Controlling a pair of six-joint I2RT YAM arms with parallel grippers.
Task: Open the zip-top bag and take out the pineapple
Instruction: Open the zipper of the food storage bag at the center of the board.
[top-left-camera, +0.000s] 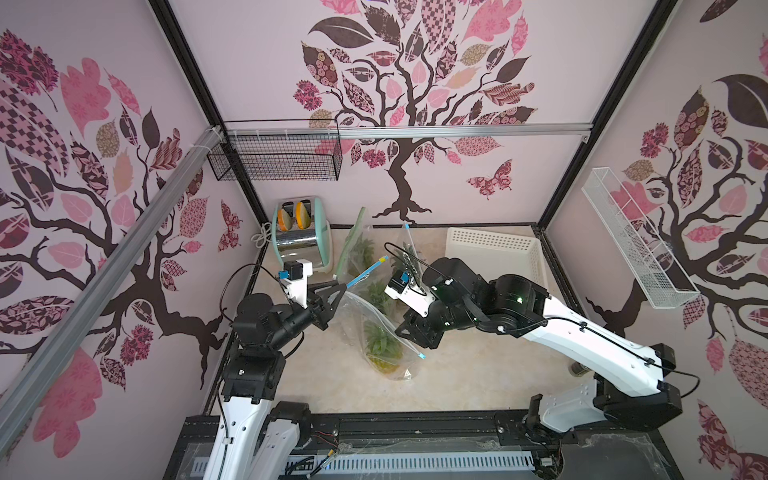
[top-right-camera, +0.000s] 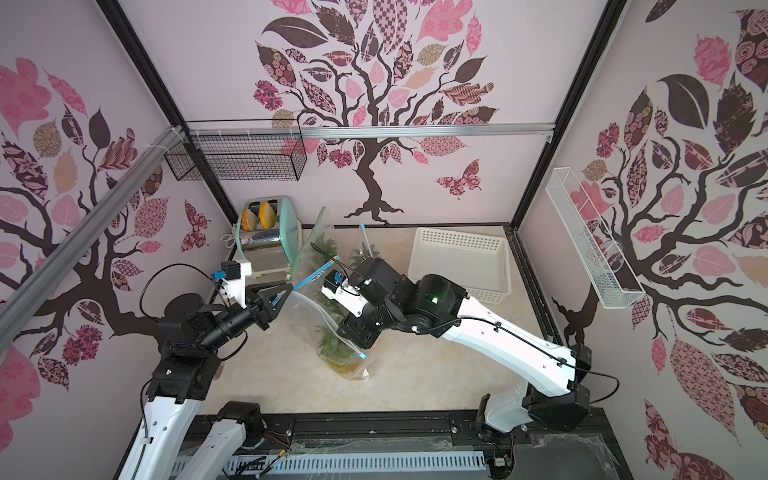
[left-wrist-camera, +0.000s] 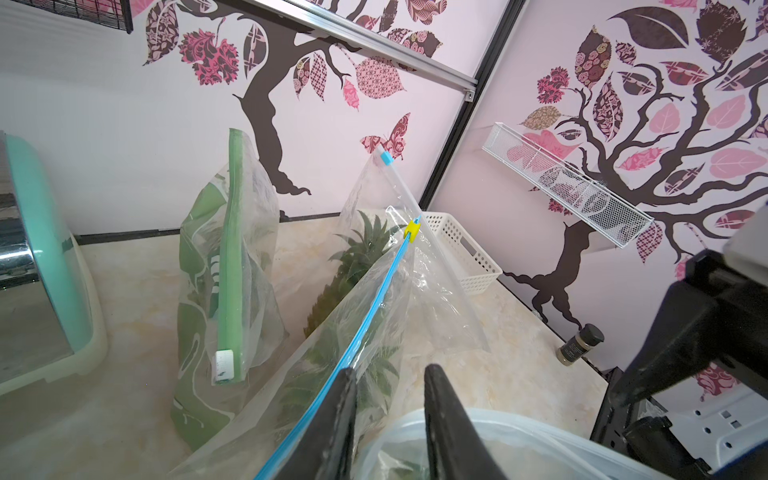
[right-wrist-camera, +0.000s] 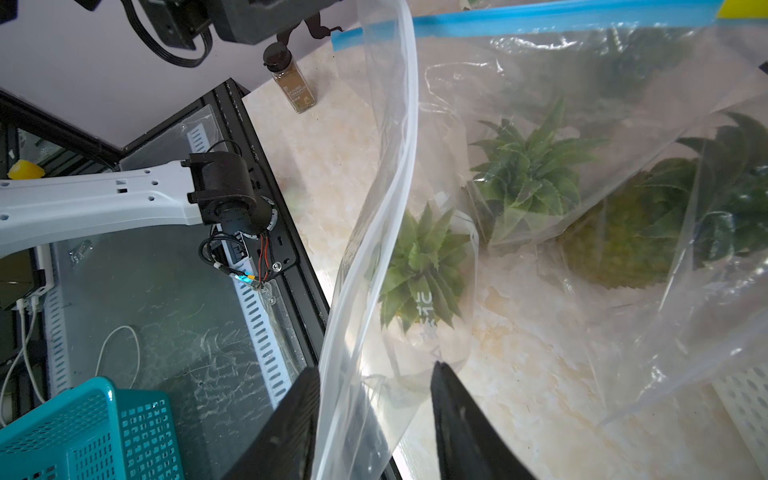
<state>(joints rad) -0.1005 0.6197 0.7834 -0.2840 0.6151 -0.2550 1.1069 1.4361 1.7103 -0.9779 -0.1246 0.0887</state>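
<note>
The desk (top-left-camera: 457, 374) fills the lower middle of both top views, and the bag (top-left-camera: 357, 328) stands at its centre, just below 3 other bagged pineapples. Its mouth already looks unzipped: the rim (right-wrist-camera: 409, 124) curls wide through the middle of the right wrist view, and the slider (top-left-camera: 422, 356) sits at the rim's lower right end.

The pineapple (top-left-camera: 380, 343) stands inside, at the bag's bottom, leaves up.

The right end effector (right-wrist-camera: 374, 370), bottom centre of its wrist view, has its jaws parted and straddles the rim, which runs along 1 finger without being pinched. The left end effector (left-wrist-camera: 388, 368), bottom centre of its own view, is also parted and grips nothing. The blue zip (left-wrist-camera: 374, 299) of a neighbouring bag lies against the outer side of 1 finger.

The step in hand seems to be holding the mouth wide enough to reach in. To do it well:
- The right should close on 1 layer of rim only, never both.
- The left should come off the neighbour's zip first, or that bag will likely topple.
- Pull gently, because the film looks slippery and the light bag may lift.
- Then grasp the crown's base, not the leaf tips.
</note>
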